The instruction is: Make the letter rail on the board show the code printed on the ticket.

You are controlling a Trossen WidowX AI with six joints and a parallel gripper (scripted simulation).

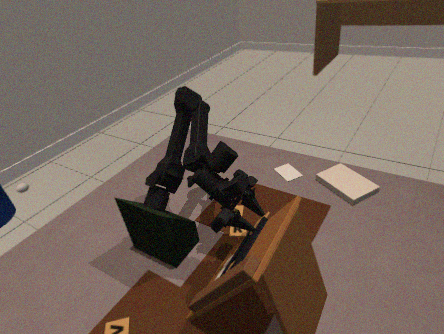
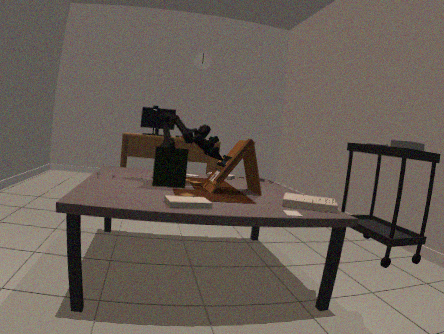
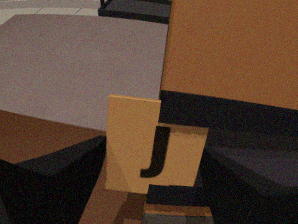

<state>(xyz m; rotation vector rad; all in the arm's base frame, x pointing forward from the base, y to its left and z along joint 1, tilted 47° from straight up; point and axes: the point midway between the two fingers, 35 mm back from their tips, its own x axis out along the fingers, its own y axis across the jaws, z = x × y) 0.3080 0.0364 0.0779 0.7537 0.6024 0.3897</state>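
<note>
My gripper [image 1: 259, 223] [image 2: 225, 161] [image 3: 154, 149] is shut on a light wooden tile with a black J [image 3: 131, 142], at the end of the rail. In the wrist view the tile's right part passes behind the rail's dark upper lip [image 3: 220, 111] and lower lip [image 3: 175, 195]; its left part stands outside. The rail [image 1: 245, 246] runs along the sloped wooden board [image 1: 281, 232] [image 2: 232, 159] [image 3: 230, 50]. An R tile [image 1: 237, 230] lies beyond the rail, partly hidden by the gripper. Another tile [image 1: 117, 326] is cut by the frame; its letter is unclear. The ticket's code is not readable.
A dark green panel [image 1: 157, 235] [image 2: 170, 167] stands upright near the arm's base. A thick pale block [image 1: 346, 183] and a white card [image 1: 288, 172] lie on the counter behind the board. The exterior view shows two pale blocks [image 2: 188, 202] [image 2: 310, 202] near the counter's edge.
</note>
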